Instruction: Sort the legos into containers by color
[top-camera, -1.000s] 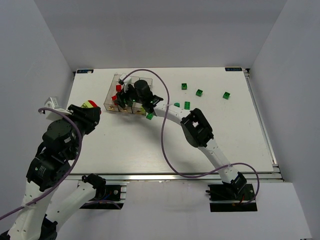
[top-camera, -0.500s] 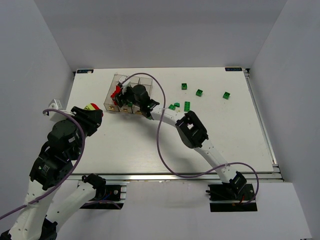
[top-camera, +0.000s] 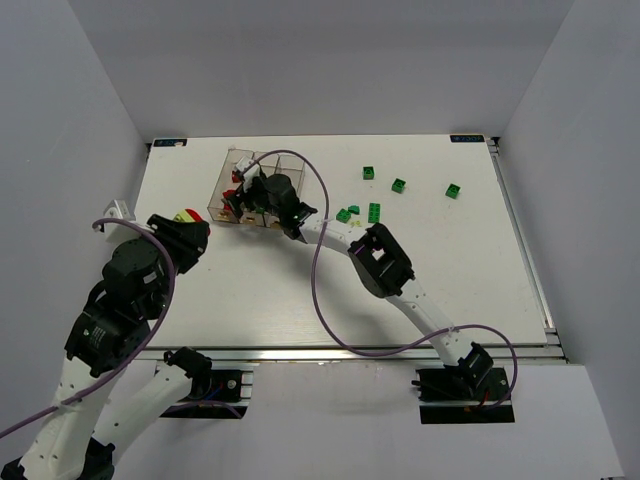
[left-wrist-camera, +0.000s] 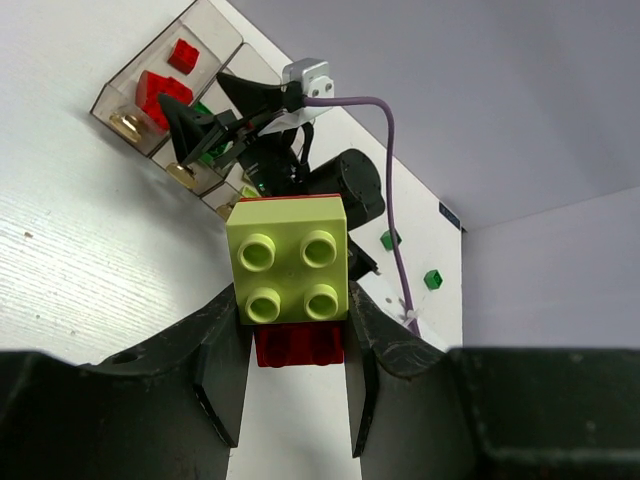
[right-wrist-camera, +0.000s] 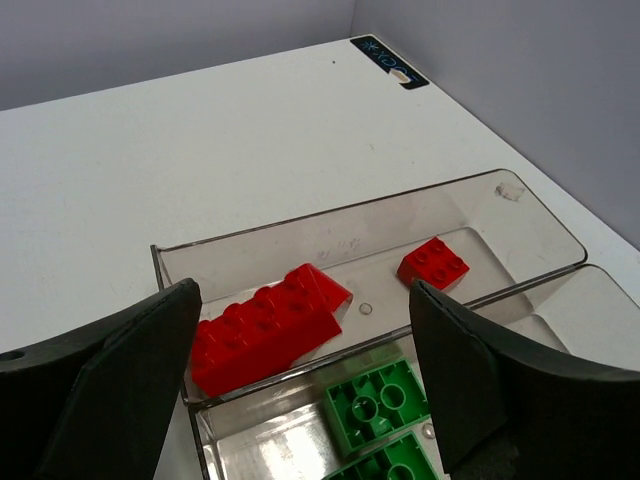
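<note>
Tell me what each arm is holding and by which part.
Left jaws clamp a yellow-green brick joined to a red brick by opposite sides. Right jaws open, holding nothing.

Right claw (right-wrist-camera: 300, 320) low over containers (right-wrist-camera: 330, 212)

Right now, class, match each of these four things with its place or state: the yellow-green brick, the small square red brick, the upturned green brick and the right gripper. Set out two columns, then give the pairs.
Column 1
1 yellow-green brick
2 small square red brick
3 upturned green brick
4 right gripper

Column 2
A open, above the bins
B lying in the end bin
C clamped in the left gripper
D lying in the neighbouring bin

Pairs: 1-C, 2-B, 3-D, 4-A
</note>
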